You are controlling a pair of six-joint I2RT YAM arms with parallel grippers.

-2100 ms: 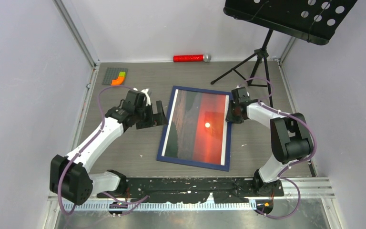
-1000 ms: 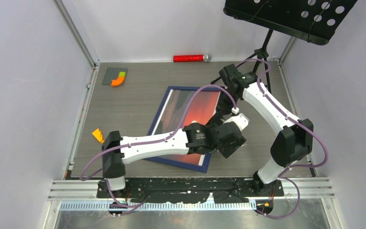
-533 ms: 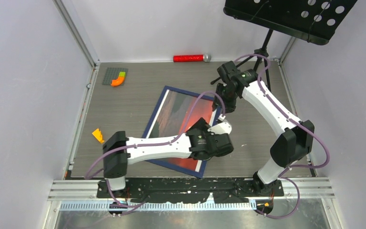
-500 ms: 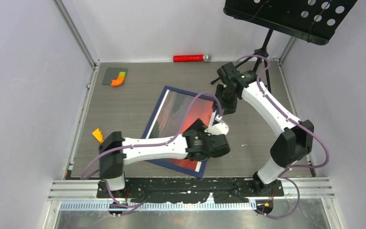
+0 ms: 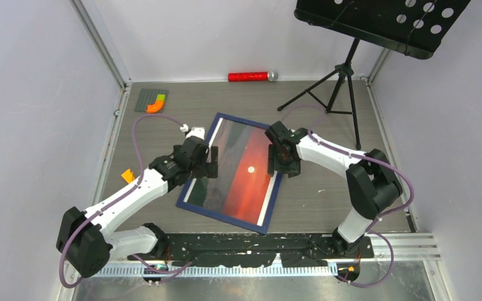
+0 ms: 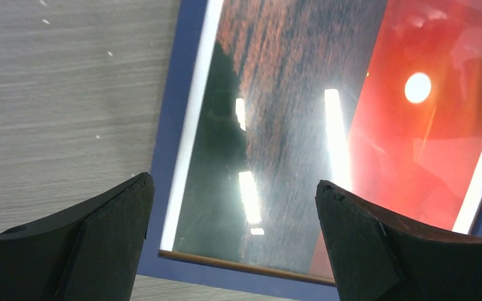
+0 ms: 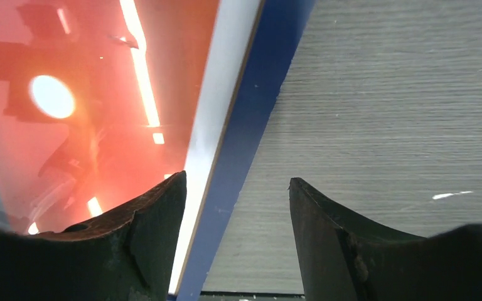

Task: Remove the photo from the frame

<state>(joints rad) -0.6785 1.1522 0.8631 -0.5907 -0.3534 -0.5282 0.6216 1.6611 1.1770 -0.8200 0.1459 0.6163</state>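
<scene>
**Top and wrist views.** The frame (image 5: 219,216), dark blue and thin-railed, lies flat near the middle of the grey wood-grain tabletop (image 5: 326,194), turned askew to the tabletop's edges. The photo (image 5: 241,172), a red-orange sunset with a small bright sun and white edges, sits inside the frame under glare.

The left claw (image 5: 209,162) is spread wide at the frame's left rail and holds nothing. In the left wrist view one finger is over bare tabletop and the other over the photo.

The right claw (image 5: 278,160) is partly spread and empty. Its fingers straddle the frame's right rail, one over the photo's red area and one over the tabletop. Contact cannot be told.

A red microphone (image 5: 253,76) lies at the far edge and a music stand (image 5: 345,69) is at the far right. A grey baseplate (image 5: 144,99) with bricks lies at the far left.
</scene>
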